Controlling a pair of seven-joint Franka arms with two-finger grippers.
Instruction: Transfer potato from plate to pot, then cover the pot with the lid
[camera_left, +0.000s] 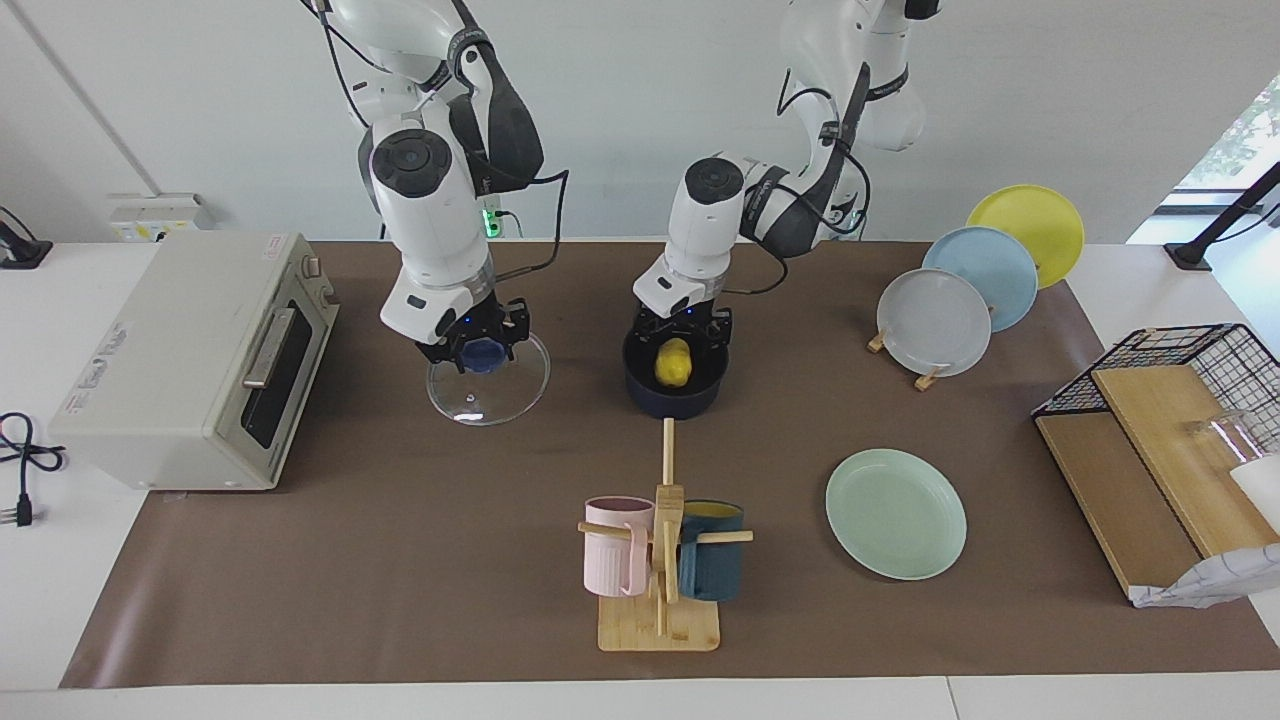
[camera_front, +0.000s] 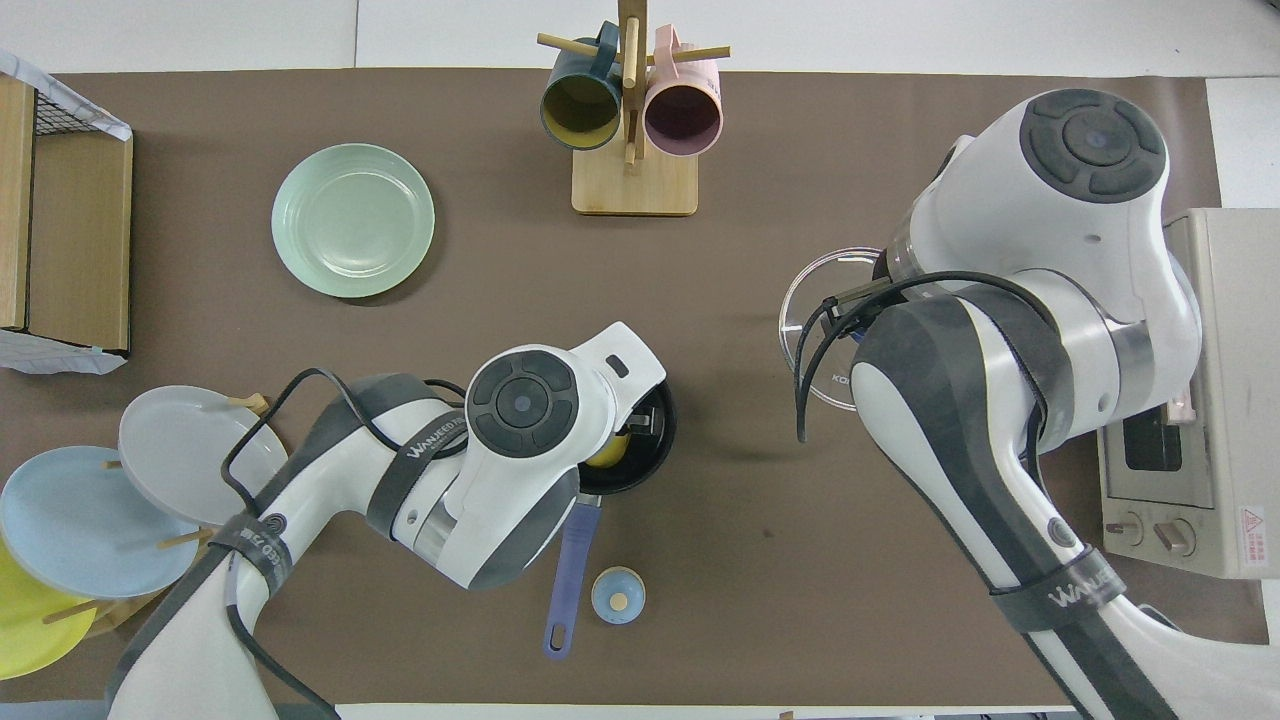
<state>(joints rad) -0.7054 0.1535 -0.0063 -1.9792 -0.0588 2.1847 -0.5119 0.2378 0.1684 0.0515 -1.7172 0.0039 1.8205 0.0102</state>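
The yellow potato (camera_left: 673, 363) stands upright inside the dark navy pot (camera_left: 675, 400) near the table's middle. My left gripper (camera_left: 680, 345) reaches down into the pot and is open above the potato. In the overhead view the left wrist covers most of the pot (camera_front: 655, 440); a bit of the potato (camera_front: 608, 450) and the blue handle (camera_front: 570, 560) show. The glass lid (camera_left: 490, 392) is held up above the mat beside the pot, toward the right arm's end. My right gripper (camera_left: 478, 352) is shut on its blue knob. The mint-green plate (camera_left: 895, 513) is empty.
A mug rack (camera_left: 660, 560) with a pink and a teal mug stands farther from the robots than the pot. A toaster oven (camera_left: 200, 360) is at the right arm's end. Upright plates (camera_left: 935, 322) and a wire basket (camera_left: 1180, 400) are at the left arm's end. A small bell (camera_front: 618, 594) sits by the pot handle.
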